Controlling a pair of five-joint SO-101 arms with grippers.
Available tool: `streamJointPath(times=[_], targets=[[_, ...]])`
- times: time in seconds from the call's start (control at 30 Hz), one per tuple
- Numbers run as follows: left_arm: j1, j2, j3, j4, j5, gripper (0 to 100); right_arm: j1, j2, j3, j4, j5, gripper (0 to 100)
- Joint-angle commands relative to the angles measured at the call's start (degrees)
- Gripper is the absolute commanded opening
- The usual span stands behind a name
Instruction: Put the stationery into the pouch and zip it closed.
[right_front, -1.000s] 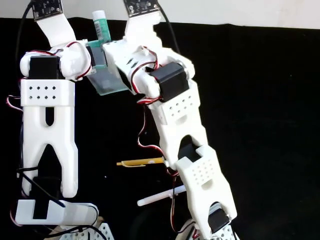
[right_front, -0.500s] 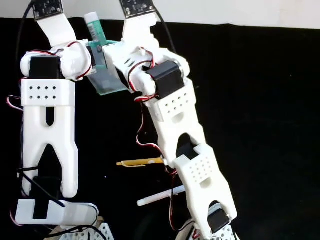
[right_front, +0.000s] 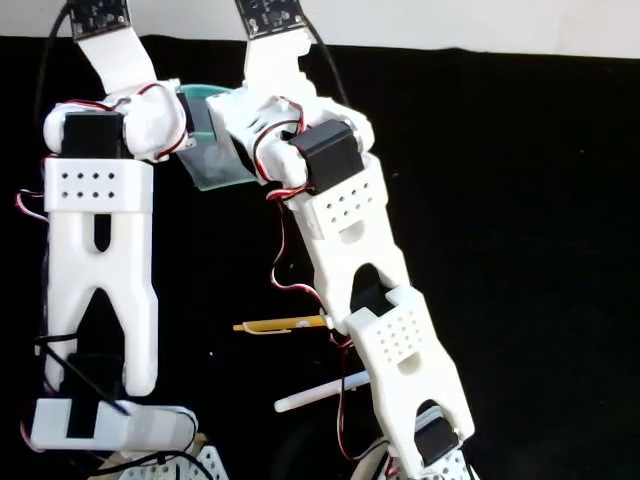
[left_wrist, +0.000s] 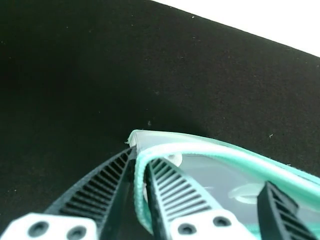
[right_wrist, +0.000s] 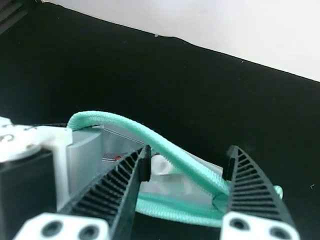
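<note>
Left wrist view: the left jaws are clamped on the rim of the pouch (left_wrist: 235, 156), which we judge holds its mouth open for loading. The right jaws stand apart, straddling the rim. A yellow pen (right_front: 285, 325) and a white pen (right_front: 320, 393) lie on the worktop (right_front: 520, 250), well apart from both jaws.

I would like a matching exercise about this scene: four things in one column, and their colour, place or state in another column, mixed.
Column one:
1 pouch
2 left gripper
3 right gripper
4 yellow pen

Column two:
a open, astride the pouch's rim
b lying on the black table
c shut on the pouch's edge
d clear, with a teal rim

Pairs: 1-d, 2-c, 3-a, 4-b.
</note>
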Motion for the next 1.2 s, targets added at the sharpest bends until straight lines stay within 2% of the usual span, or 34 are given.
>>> streamJointPath(times=[0.0,0.13,0.33,0.47,0.63,0.73,0.87,1.17], targets=[[-0.8,0.6,0.9,-0.6,-0.4,1,0.7,-3.0,-5.2,0.1,-0.1,23.8],[-0.8,0.7,0.9,-0.6,-0.4,1,0.7,-7.8,-5.2,0.4,0.0,23.8],[-0.8,0.7,0.8,-0.6,-0.4,1,0.7,-13.9,-5.2,6.4,0.5,23.8],[-0.8,0.7,0.7,-0.6,-0.4,1,0.5,-15.4,-5.1,8.0,5.5,23.8],[-0.8,0.7,0.7,-0.6,-0.4,1,0.5,-15.8,-5.1,8.0,6.3,23.8],[-0.8,0.7,0.6,-0.6,-0.4,1,0.0,-16.0,-4.4,8.1,11.3,23.8],[-0.8,0.7,0.7,-0.6,-0.4,1,-0.7,-19.6,3.0,8.1,12.0,23.8],[-0.8,0.7,0.6,-0.6,-0.4,1,-3.5,-39.3,36.6,8.0,13.8,23.8]])
